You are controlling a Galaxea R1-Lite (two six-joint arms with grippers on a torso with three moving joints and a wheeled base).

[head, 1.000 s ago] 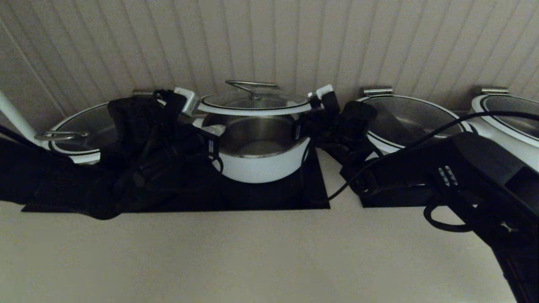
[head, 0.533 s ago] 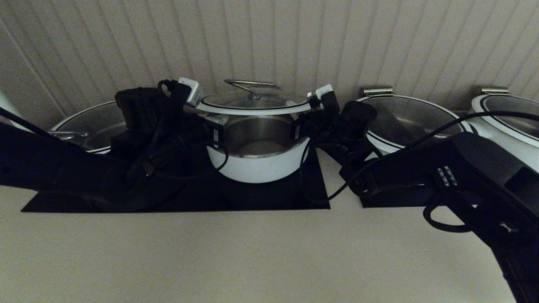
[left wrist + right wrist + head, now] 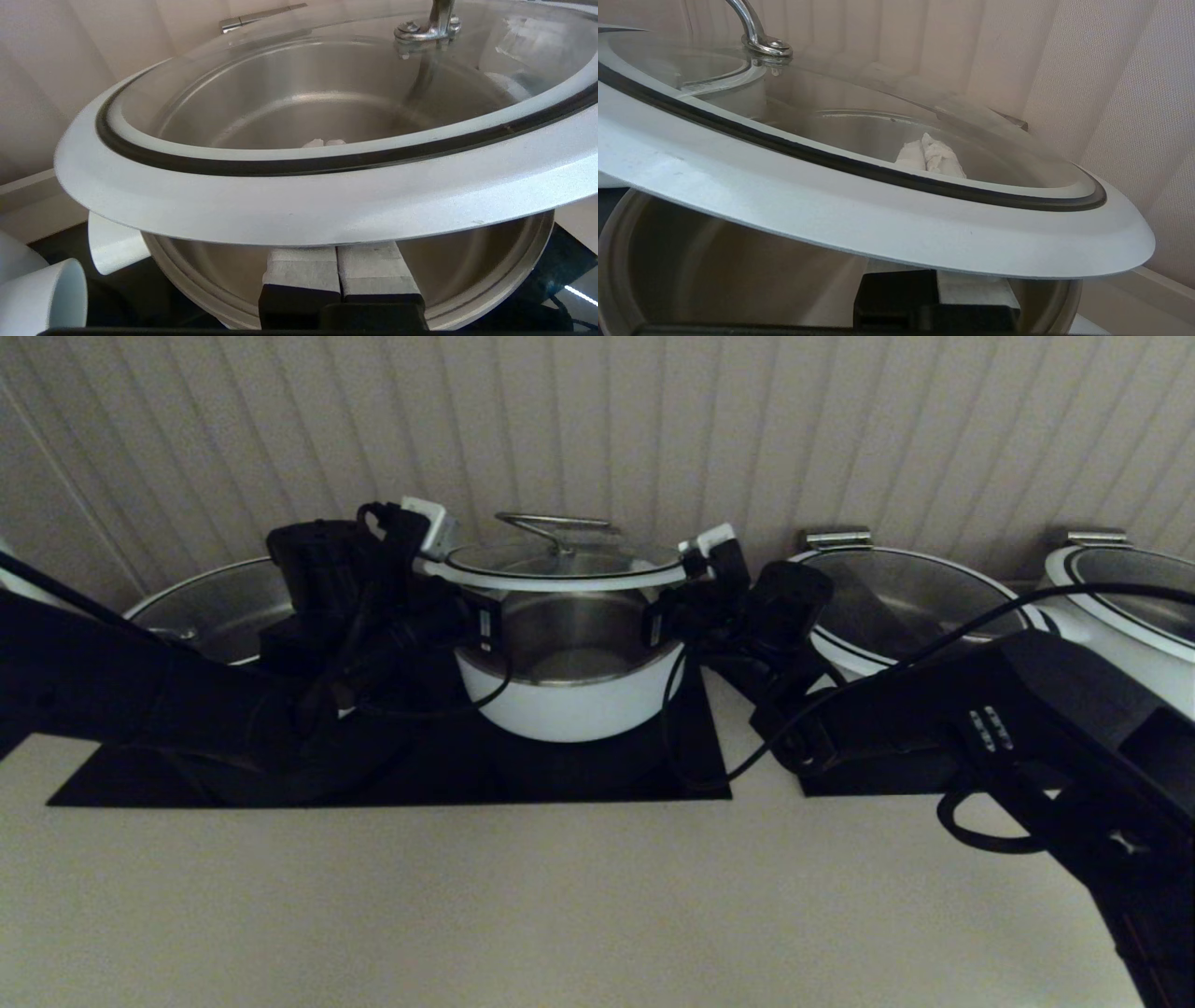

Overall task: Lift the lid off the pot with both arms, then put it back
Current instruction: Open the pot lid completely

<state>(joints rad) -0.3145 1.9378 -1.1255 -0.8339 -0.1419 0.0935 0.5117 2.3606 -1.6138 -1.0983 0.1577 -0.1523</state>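
The glass lid (image 3: 560, 565) with white rim and steel bar handle hangs level a little above the deep white pot (image 3: 569, 700), which stands open on a black mat. My left gripper (image 3: 441, 577) is shut, and the lid's left rim rests on top of its fingers. My right gripper (image 3: 686, 577) is shut under the right rim. In the left wrist view the rim (image 3: 299, 205) lies on the closed gripper (image 3: 337, 261) over the pot's steel inside (image 3: 490, 261). In the right wrist view the rim (image 3: 831, 205) lies on the closed gripper (image 3: 936, 284).
A wider pot with a glass lid (image 3: 201, 607) stands left of the pot, behind my left arm. Two more wide lidded pots (image 3: 896, 597) (image 3: 1130, 588) stand to the right. The black mat (image 3: 597, 775) lies under the pot. A ribbed wall rises close behind.
My left arm has shifted right and up, and the lid's left side has risen slightly with it. The right arm and the pot have not moved.
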